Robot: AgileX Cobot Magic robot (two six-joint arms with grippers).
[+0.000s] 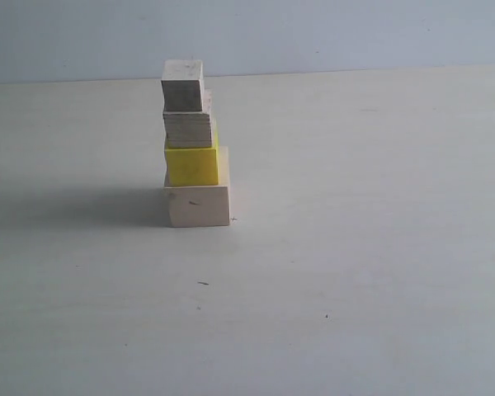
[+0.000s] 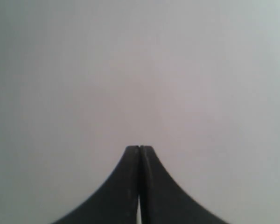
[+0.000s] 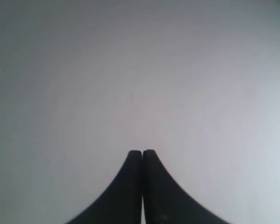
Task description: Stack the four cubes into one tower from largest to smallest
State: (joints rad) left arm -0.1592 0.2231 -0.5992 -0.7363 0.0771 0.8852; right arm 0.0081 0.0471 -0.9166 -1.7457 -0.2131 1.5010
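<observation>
squarely stacked tower: wood, yellow, plywood, wood

A pale, matte tabletop bears a few small dark specks and meets a plain light blue-grey wall at its far edge.

A tower stood on the table, left of the middle in the exterior view. The large cube rested on the table. On it sat the medium cube, then the small cube, then the smallest cube on top. Their left sides lined up roughly; on the right each stepped in from the one below.
</observation>
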